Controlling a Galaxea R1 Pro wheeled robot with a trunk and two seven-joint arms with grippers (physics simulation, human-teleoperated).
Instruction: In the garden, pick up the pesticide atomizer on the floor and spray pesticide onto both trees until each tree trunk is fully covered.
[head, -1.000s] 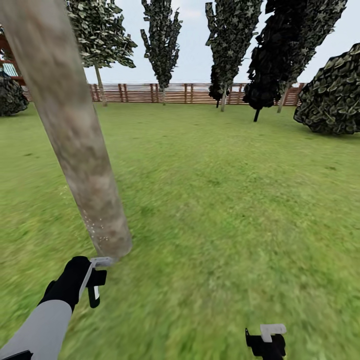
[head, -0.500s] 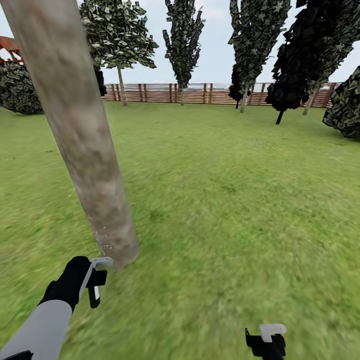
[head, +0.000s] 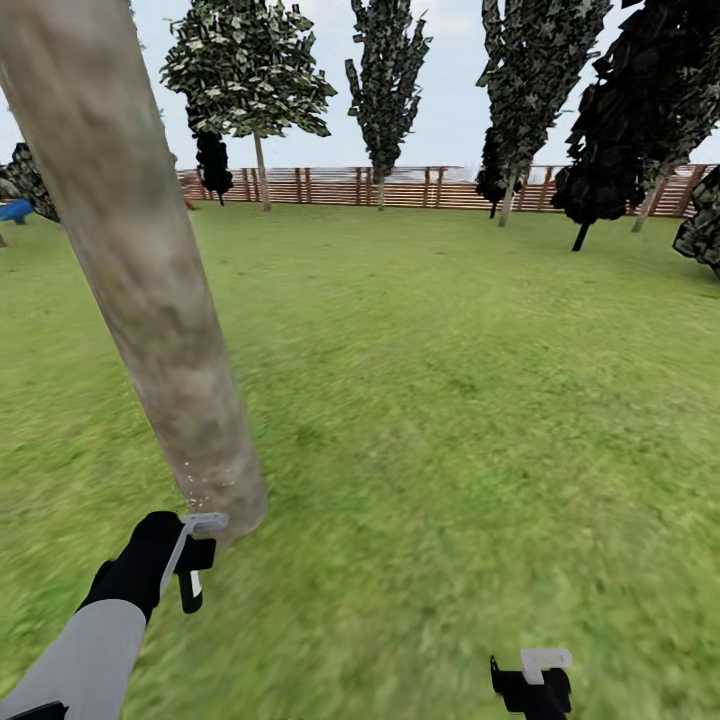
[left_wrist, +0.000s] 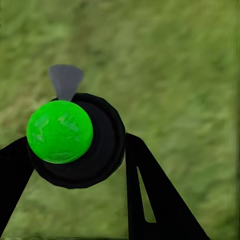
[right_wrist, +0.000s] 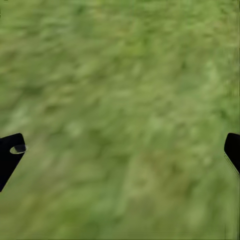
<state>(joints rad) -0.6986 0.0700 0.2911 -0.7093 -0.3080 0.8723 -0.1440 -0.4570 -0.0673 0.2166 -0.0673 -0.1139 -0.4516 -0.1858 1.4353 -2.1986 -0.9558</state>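
Left arm (head: 85, 650) in a smooth pale-grey sleeve ending in a rounded black wrist; left claw (head: 192, 560) black with a light-grey bracket. Right claw (head: 535, 680) black, topped by a similar pale bracket.

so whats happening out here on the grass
The robot stands on the lawn beside a thick tree trunk. Its left pincer is shut on the atomizer, a black body with a bright green cap, held close to the trunk's base. A few whitish specks dot the bark low down. The right pincer hangs open over grass, holding nothing.
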